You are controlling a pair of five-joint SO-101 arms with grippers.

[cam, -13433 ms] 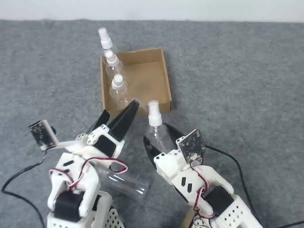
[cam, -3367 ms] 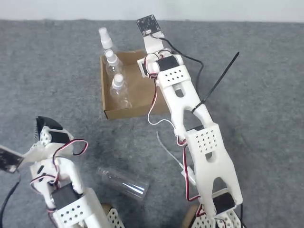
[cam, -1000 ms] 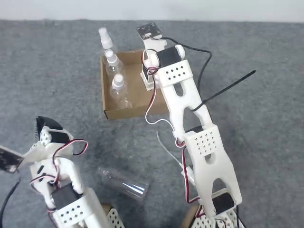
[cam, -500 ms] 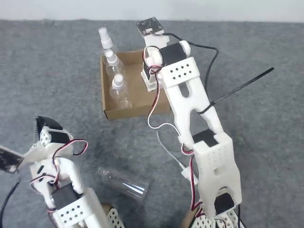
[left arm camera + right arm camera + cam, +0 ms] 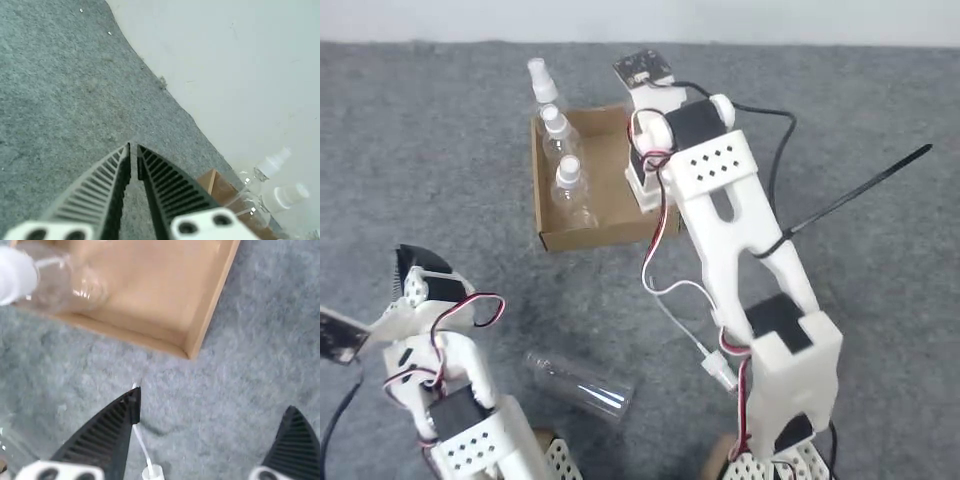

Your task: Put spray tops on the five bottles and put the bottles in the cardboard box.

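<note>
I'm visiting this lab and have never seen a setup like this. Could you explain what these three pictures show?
These are two small robots at a grey surface: the left arm and the right arm. One picture looks down from a fixed camera. The other two come from a camera on each wrist, so you see that arm's own black fingers. The left gripper is shut on nothing. The right gripper is open and empty, near a corner of the cardboard box. Three bottles with white spray tops sit along one side of the box. A topless bottle lies on the grey surface.
</note>
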